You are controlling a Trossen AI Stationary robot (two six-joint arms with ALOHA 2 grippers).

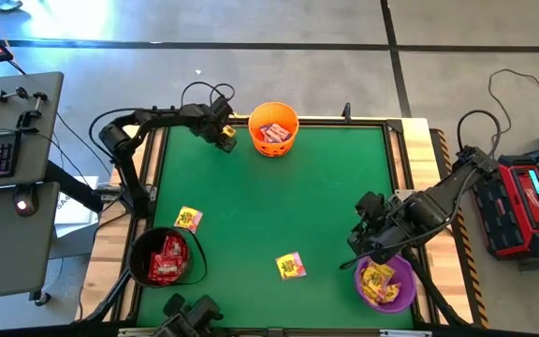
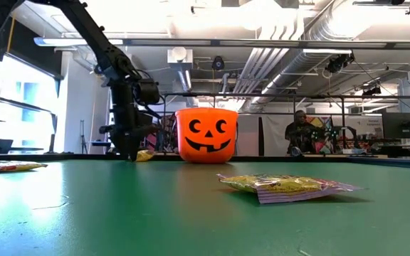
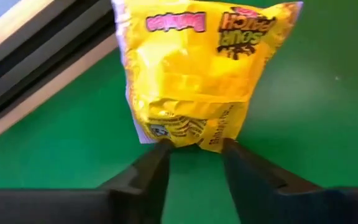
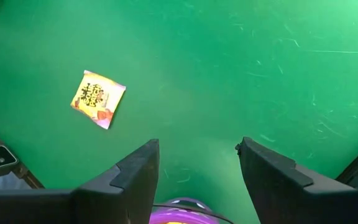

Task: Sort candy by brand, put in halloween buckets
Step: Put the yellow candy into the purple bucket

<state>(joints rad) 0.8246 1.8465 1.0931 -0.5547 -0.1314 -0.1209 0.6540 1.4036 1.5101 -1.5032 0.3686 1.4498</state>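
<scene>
Closing on a yellow packet (image 3: 191, 74) at the far-left corner of the table (image 1: 279, 197), my left gripper (image 3: 191, 158) brings both fingertips to its lower edge; the bag rests on the table forward of the fingers, long axis running straight out from the wrist. Fingers are part open, still closing.

Key relation: the purple bucket (image 1: 386, 285), which already holds yellow candy, sits at the near-right corner, i.e. diagonally opposite my left gripper and well apart from it. The orange bucket (image 1: 273, 128) is just beside my left gripper but holds pink/white-wrapped pieces, so judged the wrong bin for this brand. The black bucket (image 1: 165, 257), w/ red packets inside, lies near-left.

My right gripper (image 4: 197, 165) hovers above the purple bucket's rim, fingers part open, nothing between them. It is by far the nearer arm to that bin.

Loose candy left on the cloth: one yellow packet near the black bucket (image 1: 188, 219), another near centre-front (image 1: 290, 266), between the black and purple buckets; the latter is nearer my right gripper.

Judgement: sorting is mostly done; the next move for the left gripper's packet prob. needs a long diagonal carry, or a set-down mid-table for the right arm.
</scene>
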